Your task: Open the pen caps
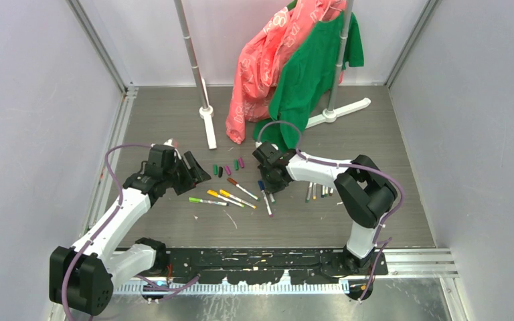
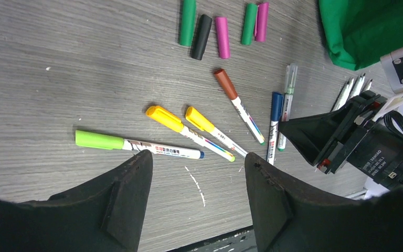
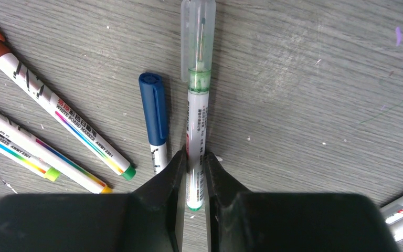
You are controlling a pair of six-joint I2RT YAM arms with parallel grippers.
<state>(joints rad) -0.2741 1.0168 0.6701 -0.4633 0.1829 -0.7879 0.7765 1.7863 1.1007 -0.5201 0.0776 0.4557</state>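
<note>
Pen [image 3: 198, 126], slim white plastic, pinched by right tool [image 3: 195, 157]; left tool [image 2: 198, 157] spread wide.

Grey wood-grain table [image 1: 388, 140] between pale walls [image 1: 33, 100].

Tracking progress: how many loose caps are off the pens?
5 in a row, left wrist view: green cap, black cap, pink cap, second green cap, purple cap. Others may be hidden.

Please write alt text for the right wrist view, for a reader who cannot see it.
The right gripper pinches the white barrel of a clear-capped pen lying on the grey table. A blue-capped pen lies just left of it.
</note>
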